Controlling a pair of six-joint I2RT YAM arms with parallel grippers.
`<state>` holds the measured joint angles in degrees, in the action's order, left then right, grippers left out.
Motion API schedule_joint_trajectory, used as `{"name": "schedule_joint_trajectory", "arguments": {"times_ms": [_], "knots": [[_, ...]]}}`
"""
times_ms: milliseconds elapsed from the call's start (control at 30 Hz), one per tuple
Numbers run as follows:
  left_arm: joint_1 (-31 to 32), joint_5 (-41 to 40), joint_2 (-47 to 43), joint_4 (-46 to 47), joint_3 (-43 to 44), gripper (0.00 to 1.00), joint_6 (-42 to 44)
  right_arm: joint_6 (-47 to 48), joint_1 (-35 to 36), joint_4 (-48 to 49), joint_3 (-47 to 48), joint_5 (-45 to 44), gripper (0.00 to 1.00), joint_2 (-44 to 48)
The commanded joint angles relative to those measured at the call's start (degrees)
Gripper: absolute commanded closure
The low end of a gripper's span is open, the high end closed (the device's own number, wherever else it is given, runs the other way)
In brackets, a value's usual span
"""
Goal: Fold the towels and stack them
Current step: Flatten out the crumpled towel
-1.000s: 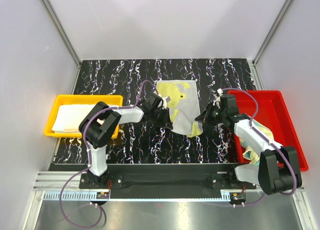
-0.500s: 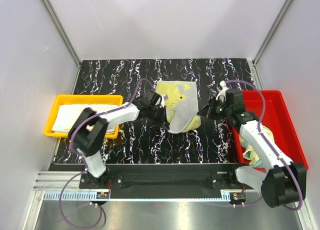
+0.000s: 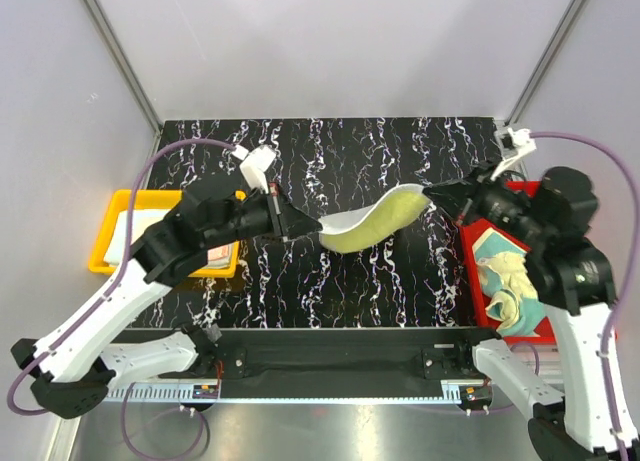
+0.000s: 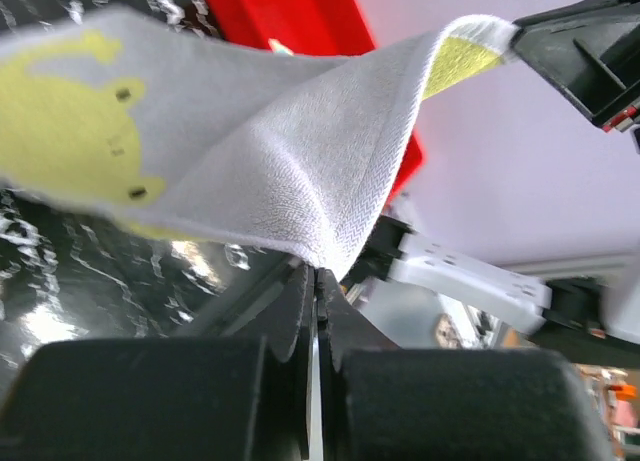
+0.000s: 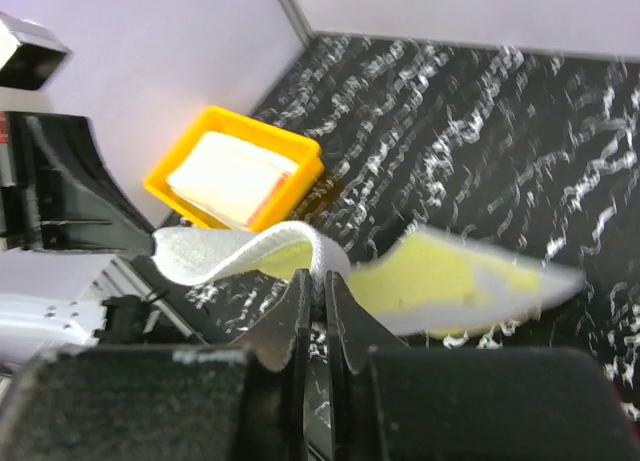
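Together we are now holding the towel (image 3: 372,224) up off the table (image 3: 400,281), no longer flat. We are pinching one corner in the closed left gripper (image 3: 303,231) and the other corner of the same edge in the closed right gripper (image 3: 437,194), with it sagging between them. Pulling apart is risking a slipped corner.

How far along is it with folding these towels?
Early to midway, I'd say. Done: a folded pale towel lies in the yellow tray. In hand: the left gripper and right gripper both pinch a grey-and-yellow towel, lifted above the table. Left: crumpled towels wait in the red tray.
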<state>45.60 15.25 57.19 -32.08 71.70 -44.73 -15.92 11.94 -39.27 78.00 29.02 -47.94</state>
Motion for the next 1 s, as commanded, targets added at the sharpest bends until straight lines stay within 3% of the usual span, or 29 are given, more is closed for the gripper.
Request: {"name": "schedule_joint_trajectory", "arguments": {"times_ms": [0, 267, 400, 500, 600, 733, 833, 933, 967], "knots": [[3.08, -5.75, -3.13, -3.69, 4.92, 1.00, -4.49, 1.25, 0.18, -2.93, 5.58, 5.25, 1.00, 2.49], [5.46, -9.08, -2.88, -3.43, 11.34, 1.00, -6.51, -4.64, 0.18, 7.70, 5.32, 7.82, 1.00, 3.47], [4.32, -17.68, 2.74, -12.01, 20.56, 1.00, -1.95, -1.06, 0.10, 13.49, 5.58, 0.10, 1.00, -0.73], [-0.24, -21.39, 10.03, -15.64, 30.76, 1.00, 2.08, 1.50, 0.18, 14.30, 9.79, -5.10, 1.00, -8.09], [-9.28, -15.71, 17.66, -15.22, 35.43, 1.00, 4.03, 4.05, 0.18, 19.81, 10.69, -5.55, 1.00, -15.56], [-20.00, -6.22, 26.02, -8.19, 33.24, 1.00, 5.26, 7.22, 0.10, 29.49, 8.23, -5.20, 1.00, -24.81], [-25.11, -0.24, 34.64, -2.83, 33.77, 1.00, 5.71, 10.11, 0.01, 33.37, 10.06, -6.17, 1.00, -34.73], [-28.63, 6.69, 43.49, 8.82, 34.29, 1.00, 6.14, 13.63, -0.17, 38.63, 14.27, -4.76, 1.00, -48.16], [-29.34, 8.12, 46.06, 11.05, 34.73, 1.00, 6.15, 13.64, -0.34, 38.74, 15.25, -4.41, 1.00, -48.21]]}}
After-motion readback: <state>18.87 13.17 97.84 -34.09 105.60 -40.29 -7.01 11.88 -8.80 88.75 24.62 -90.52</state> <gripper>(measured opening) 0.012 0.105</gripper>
